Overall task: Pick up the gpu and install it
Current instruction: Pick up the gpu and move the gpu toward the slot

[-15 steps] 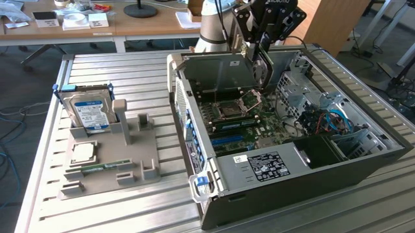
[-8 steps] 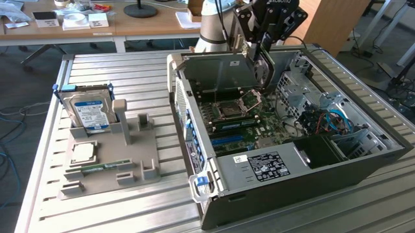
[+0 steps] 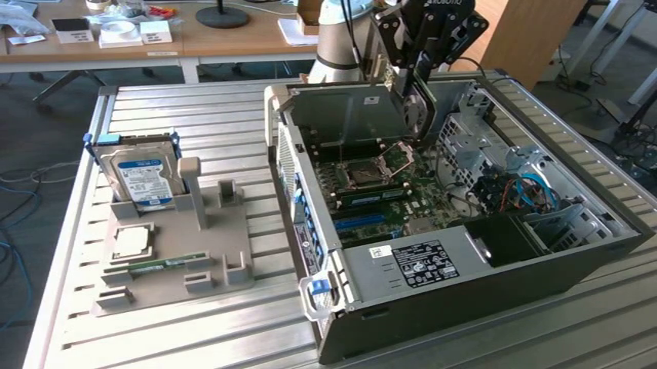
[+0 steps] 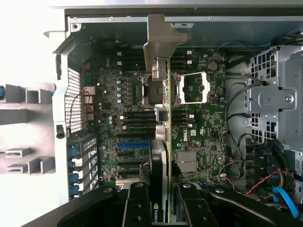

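One thin flat card, the gpu (image 4: 160, 156), hangs edge-on in your gripper (image 4: 164, 189). Its black jointed fingers (image 4: 137, 203) pinch the card from both sides, with the black shroud on one face and the green board on the other. A bent silver bracket (image 4: 161, 38) caps the card's far end. You hold it over the green motherboard (image 4: 199, 137), dense with slots and small parts. In the wrist view the card's edge crosses the square socket (image 4: 194, 87) with its silver frame. The motherboard lies inside the grey steel case (image 3: 493, 300), which rests with its open side up. At the exterior view's left, well apart from the case, a grey moulded holder (image 3: 231, 238) sits on the ribbed metal table (image 3: 185, 108). It carries an upright blue-labelled drive (image 3: 144, 177) and a narrow green memory stick (image 3: 154, 265) standing on its long edge.
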Robot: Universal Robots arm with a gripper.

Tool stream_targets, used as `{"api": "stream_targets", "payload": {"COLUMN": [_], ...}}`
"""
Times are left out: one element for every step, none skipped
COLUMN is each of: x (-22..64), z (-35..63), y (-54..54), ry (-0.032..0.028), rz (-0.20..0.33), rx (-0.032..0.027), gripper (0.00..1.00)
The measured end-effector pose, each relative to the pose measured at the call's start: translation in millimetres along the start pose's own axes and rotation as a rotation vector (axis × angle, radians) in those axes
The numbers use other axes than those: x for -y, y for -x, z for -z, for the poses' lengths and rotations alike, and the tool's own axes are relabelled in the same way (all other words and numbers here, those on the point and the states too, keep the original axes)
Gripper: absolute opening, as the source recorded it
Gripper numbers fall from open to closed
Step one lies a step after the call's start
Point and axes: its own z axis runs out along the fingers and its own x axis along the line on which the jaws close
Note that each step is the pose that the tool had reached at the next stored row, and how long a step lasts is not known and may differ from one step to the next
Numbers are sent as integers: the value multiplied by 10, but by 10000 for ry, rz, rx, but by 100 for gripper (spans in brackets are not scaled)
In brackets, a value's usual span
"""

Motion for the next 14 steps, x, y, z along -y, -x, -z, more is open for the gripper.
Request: {"api": "stream_targets", "payload": {"x": [0,0,0,0,0,0,0,0,0,0,0,-1,-1,-1], "z": [0,0,0,0,0,0,0,0,0,0,0,0,0,-1], "y": [0,1,3,4,5,5,5,6,6,7,9,12,17,22], "ry": [0,0,0,0,0,0,0,-1,-1,0,0,0,0,0], "rz": [0,0,0,0,0,0,0,0,0,0,1,2,2,0], "rx": [0,0,0,0,0,0,0,0,0,0,0,0,0,0], "gripper": [27,27,27,27,27,27,27,27,27,27,27,27,27,27]}}
